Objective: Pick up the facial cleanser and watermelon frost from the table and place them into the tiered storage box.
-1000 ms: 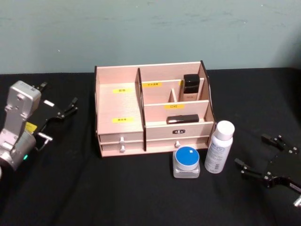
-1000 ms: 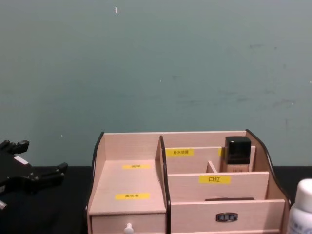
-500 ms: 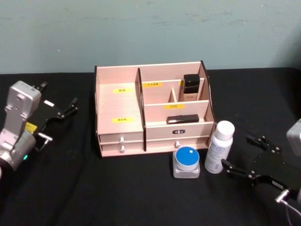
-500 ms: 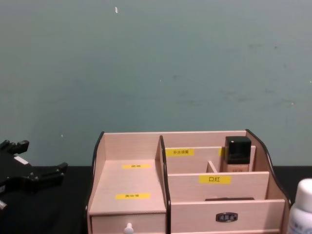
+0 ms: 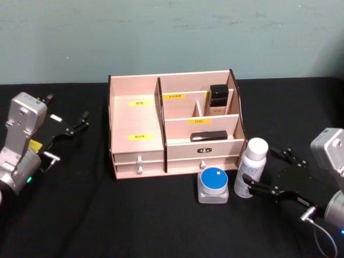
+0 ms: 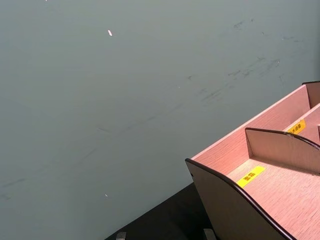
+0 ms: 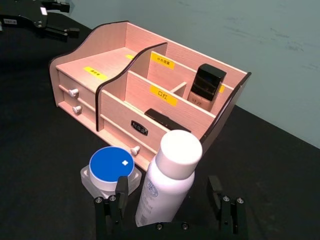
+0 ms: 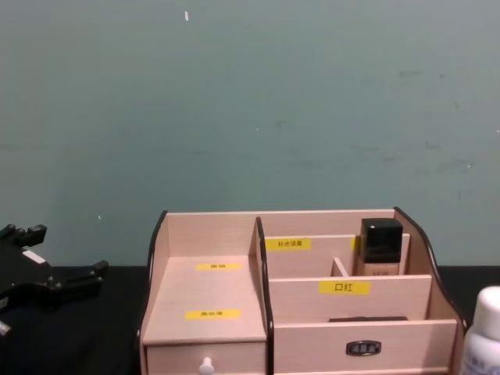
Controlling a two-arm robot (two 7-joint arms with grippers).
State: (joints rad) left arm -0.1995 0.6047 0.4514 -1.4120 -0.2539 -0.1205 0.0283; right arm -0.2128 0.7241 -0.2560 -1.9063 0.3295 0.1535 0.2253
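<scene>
Right claw (image 5: 261, 166), open and empty, straddles the white bottle (image 5: 250, 161) by the box (image 5: 134, 87)'s right front corner, seemingly ready to close and lift; left claw (image 5: 67, 107) idles open left of it.

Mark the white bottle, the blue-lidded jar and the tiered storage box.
white bottle (image 5: 257, 147): head view, on its cap.
blue-lidded jar (image 5: 213, 181): head view, centre of its lid.
tiered storage box (image 5: 135, 121): head view, bare left-hand tier.

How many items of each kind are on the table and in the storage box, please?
Bottles: 2 (white bottle on the table, black-capped bottle in the box)
Jars: 1 (blue-lidded jar on the table)
Black bars: 1 (black bar in the box)
Total: 4
</scene>
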